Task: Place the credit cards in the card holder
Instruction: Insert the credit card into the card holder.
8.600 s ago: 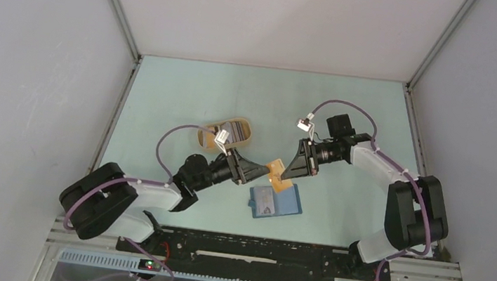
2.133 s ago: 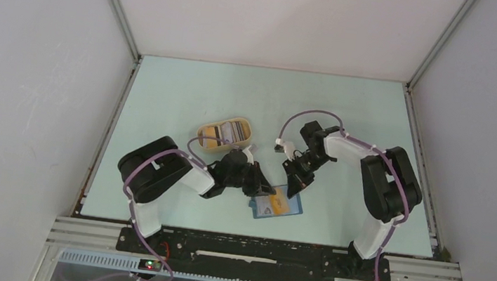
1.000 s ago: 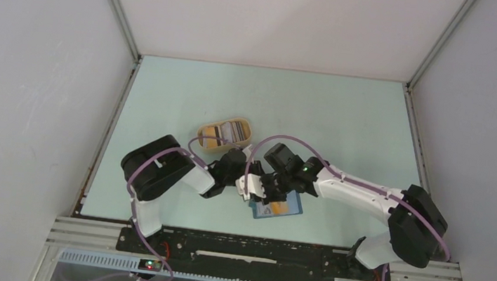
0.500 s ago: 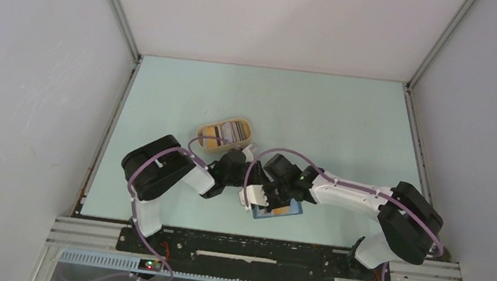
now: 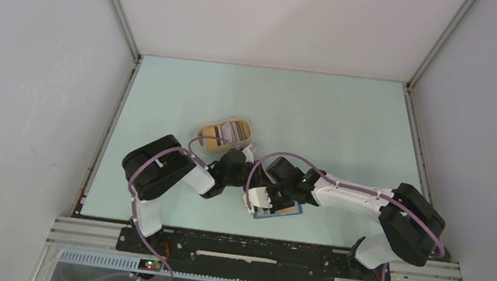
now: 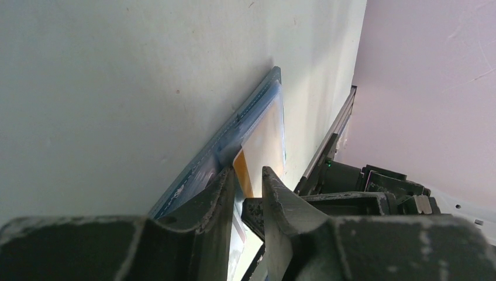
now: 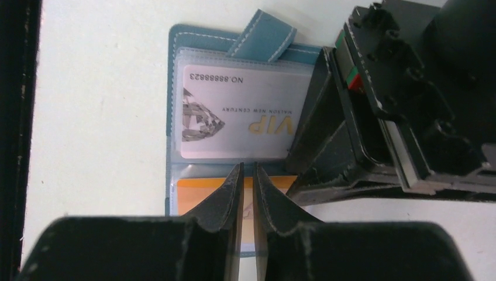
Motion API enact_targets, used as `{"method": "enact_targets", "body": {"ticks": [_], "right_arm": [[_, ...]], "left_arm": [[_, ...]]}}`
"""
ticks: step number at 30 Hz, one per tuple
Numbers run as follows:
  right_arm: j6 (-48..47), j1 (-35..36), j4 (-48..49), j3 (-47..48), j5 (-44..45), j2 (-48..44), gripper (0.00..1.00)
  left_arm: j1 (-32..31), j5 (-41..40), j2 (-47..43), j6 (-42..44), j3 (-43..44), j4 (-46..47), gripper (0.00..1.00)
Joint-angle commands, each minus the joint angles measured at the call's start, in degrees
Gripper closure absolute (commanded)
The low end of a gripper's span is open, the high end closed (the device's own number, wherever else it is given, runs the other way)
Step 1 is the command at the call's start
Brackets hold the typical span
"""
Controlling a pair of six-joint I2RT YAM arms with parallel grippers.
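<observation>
Now orange card (image 7: pixel 199 194) beneath right claw (image 7: pixel 248 168), in card holder (image 7: pixel 266 36).

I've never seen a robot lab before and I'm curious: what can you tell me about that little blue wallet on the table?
The card holder is a small teal-blue wallet, leather-like, with pale stitching, lying open and flat on the table near its front edge. A strap tab sticks out from one edge. Its clear sleeves hold a pale VIP card and, seemingly, an orange card. The right claw sits just over the orange card; the left claw reaches onto the wallet's other side.
</observation>
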Motion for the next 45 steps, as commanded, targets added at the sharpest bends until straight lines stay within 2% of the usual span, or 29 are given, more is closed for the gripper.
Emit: {"method": "enact_targets", "body": {"ticks": [1,10,20,25,32,36,39,42,45], "right_arm": [[0.21,-1.89,-0.49,-0.6,1.89,-2.61,0.82],[2.36,-6.48,-2.31,-1.07,-2.02,-7.05,0.8],[8.78,-14.43,-15.11,6.32,-14.58,-11.81,0.74],[11.81,-18.55,-19.54,8.85,-21.08,-15.36,0.64],[14.56,-24.44,-22.31,10.42,-33.38,-18.39,0.45],[13.77,-25.36,-23.78,10.58,-37.01,-17.13,0.41],[11.47,-25.36,-25.82,10.87,-38.16,-15.3,0.4],[10.91,-25.36,-26.8,11.31,-38.31,-13.75,0.4],[10.75,-25.36,-27.07,11.39,-37.81,-12.94,0.39]], "left_arm": [[0.46,-0.83,1.54,2.11,-1.55,-3.1,0.69],[0.79,-1.02,-0.27,2.7,-1.83,-3.1,0.66],[0.98,-5.44,-12.51,8.94,-4.1,-8.36,0.52],[0.98,-10.03,-21.66,15.75,-5.96,-13.63,0.5],[0.96,-19.09,-39.92,27.89,-9.78,-23.86,0.49],[0.88,-25.78,-52.32,34.99,-11.28,-30.04,0.49],[0.93,-27.5,-61.94,40.42,-14.16,-30.03,0.47],[0.95,-28.13,-68.42,45.92,-17.75,-26.98,0.32],[0.89,-30.44,-72.06,46.56,-21.91,-22.56,0.06]]}}
